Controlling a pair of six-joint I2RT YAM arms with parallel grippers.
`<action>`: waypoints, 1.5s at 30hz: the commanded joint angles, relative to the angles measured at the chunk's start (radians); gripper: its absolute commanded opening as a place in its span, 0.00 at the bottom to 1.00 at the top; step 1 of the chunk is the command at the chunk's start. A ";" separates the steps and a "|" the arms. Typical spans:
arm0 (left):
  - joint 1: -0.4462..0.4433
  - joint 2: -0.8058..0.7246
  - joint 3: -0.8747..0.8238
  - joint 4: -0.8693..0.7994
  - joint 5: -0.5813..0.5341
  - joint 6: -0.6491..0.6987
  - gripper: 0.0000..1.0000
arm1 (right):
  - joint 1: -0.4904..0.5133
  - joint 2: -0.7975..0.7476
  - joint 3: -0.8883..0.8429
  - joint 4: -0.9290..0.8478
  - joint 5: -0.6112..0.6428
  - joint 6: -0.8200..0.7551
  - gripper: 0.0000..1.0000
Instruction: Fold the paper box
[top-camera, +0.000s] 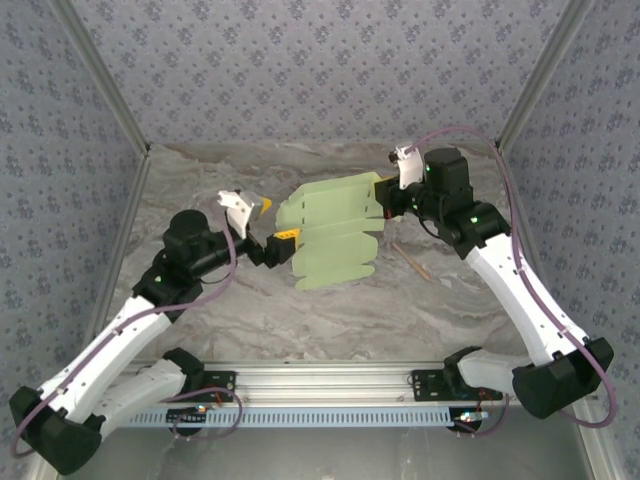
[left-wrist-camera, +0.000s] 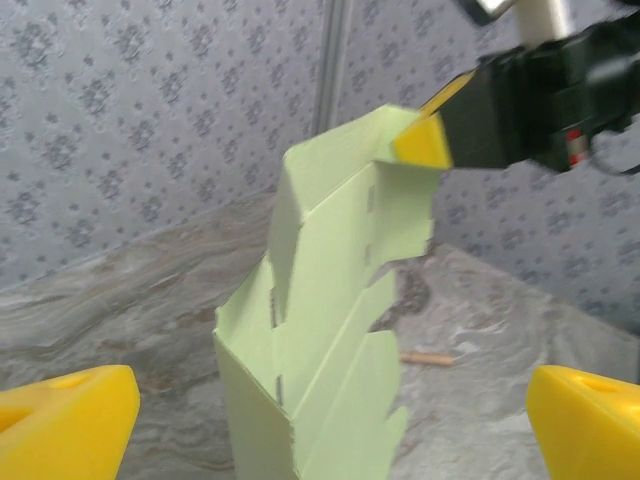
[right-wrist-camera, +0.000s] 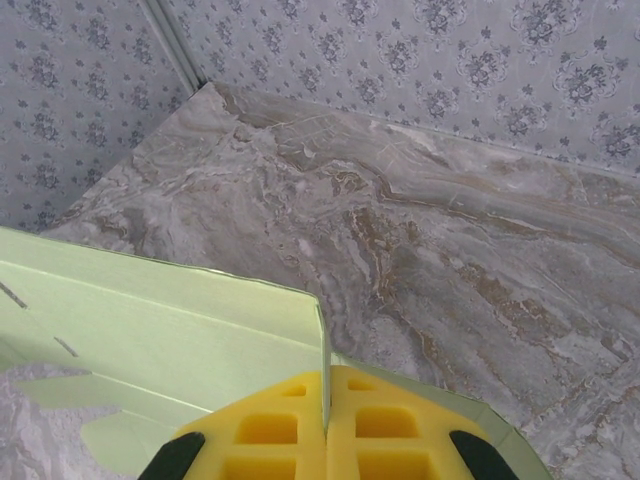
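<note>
The paper box (top-camera: 335, 235) is a pale lime-green die-cut sheet with scalloped tabs, partly creased and lifted off the marble table at its far right end. My right gripper (top-camera: 386, 196) is shut on that far corner. In the right wrist view its yellow pads (right-wrist-camera: 270, 430) pinch a thin upright edge of the paper box (right-wrist-camera: 150, 325) at the right gripper (right-wrist-camera: 327, 385). My left gripper (top-camera: 273, 224) stands open at the sheet's left end. The left wrist view has the creased paper box (left-wrist-camera: 330, 320) rising between the wide-apart yellow fingers (left-wrist-camera: 65, 420), touching neither; the left gripper (left-wrist-camera: 325, 430) holds nothing.
A thin tan wooden stick (top-camera: 410, 260) lies on the table right of the sheet, also seen as the stick (left-wrist-camera: 428, 357) past the paper. Patterned walls enclose the table on the left, back and right. The aluminium rail (top-camera: 330, 380) with the arm bases runs along the near edge.
</note>
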 joint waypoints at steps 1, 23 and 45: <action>0.000 0.049 0.014 0.048 -0.096 0.107 0.99 | -0.005 0.002 0.035 -0.012 -0.017 0.006 0.00; 0.130 0.235 0.118 -0.010 0.277 0.133 0.00 | -0.056 -0.026 -0.014 -0.005 -0.151 -0.271 0.20; 0.174 0.319 0.328 -0.393 0.566 0.392 0.00 | -0.077 0.114 0.281 -0.269 -0.409 -0.734 0.87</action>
